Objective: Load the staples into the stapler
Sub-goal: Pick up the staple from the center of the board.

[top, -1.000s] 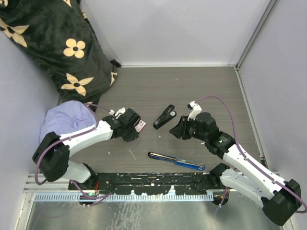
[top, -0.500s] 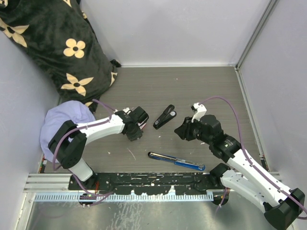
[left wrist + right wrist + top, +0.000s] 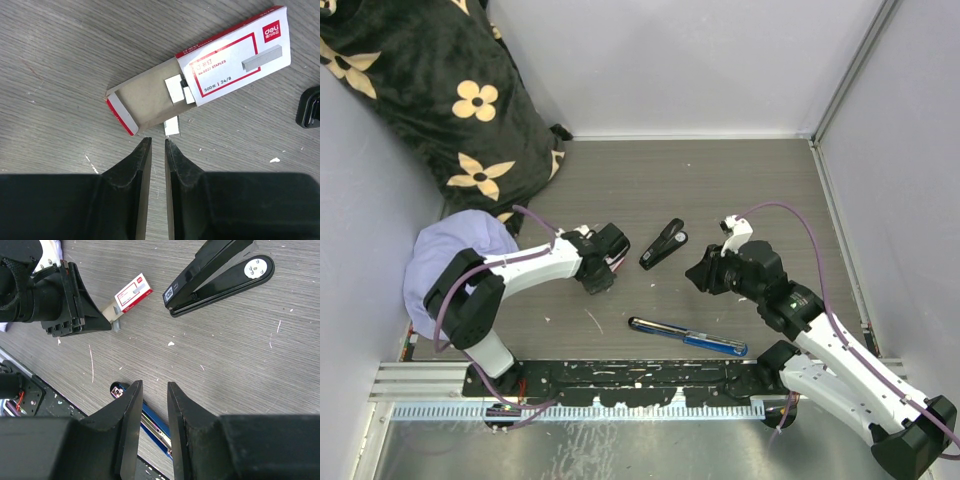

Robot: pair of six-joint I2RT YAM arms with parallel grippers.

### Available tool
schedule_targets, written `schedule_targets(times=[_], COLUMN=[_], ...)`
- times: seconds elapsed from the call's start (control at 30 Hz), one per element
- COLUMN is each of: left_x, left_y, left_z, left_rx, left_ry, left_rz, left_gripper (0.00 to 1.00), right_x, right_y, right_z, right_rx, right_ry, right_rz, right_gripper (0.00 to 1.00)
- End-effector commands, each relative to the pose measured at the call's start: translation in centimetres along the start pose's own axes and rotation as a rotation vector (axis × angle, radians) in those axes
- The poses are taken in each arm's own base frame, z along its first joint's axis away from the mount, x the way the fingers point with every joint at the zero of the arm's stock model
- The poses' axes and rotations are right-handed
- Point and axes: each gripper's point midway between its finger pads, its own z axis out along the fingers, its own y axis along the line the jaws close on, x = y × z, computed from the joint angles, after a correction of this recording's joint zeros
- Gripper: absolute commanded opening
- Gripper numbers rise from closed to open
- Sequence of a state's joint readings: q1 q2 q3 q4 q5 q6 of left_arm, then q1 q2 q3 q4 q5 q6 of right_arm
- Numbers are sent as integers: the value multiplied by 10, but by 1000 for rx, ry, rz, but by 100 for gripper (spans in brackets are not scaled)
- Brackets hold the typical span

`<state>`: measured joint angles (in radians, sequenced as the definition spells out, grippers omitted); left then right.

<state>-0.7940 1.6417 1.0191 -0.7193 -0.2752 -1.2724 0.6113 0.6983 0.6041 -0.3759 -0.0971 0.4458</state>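
Note:
The staples box [image 3: 235, 52] lies flat on the wooden table, white with a red border. Its brown inner tray [image 3: 142, 100] is slid out towards my left gripper [image 3: 157, 142]. Short staple strips [image 3: 175, 90] rest in the tray and one loose strip [image 3: 171, 126] lies on the table just past the fingertips. The left jaws stand a narrow gap apart with nothing between them. A black stapler [image 3: 663, 243] lies shut in the middle of the table. A blue stapler [image 3: 687, 336] lies opened out long near the front edge. My right gripper [image 3: 154, 386] hovers open above its end, holding nothing.
A black pillow with cream flowers [image 3: 440, 90] fills the back left corner. A lavender cloth [image 3: 455, 255] lies by the left wall. Grey walls enclose the table on three sides, and a black rail [image 3: 640, 378] runs along the front.
My left gripper has lowered a little towards the staples box and its jaws have narrowed slightly. The right gripper has shifted slightly right.

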Motion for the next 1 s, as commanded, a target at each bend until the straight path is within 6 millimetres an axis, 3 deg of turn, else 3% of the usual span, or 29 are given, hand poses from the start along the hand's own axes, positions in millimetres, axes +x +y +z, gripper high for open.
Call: schedule_targets(times=[0.0, 0.97], left_x=[-12, -12], left_y=[-15, -19], left_z=[-4, 10], left_rx=[30, 6], left_ry=[-51, -48], left_rz=[-9, 33], left_gripper=[19, 18], right_x=[-24, -15], right_y=[8, 6], right_z=[-4, 1], right_rx=[-16, -15], right_ry=[-70, -33], right_rz=[-15, -18], right_gripper=[33, 33])
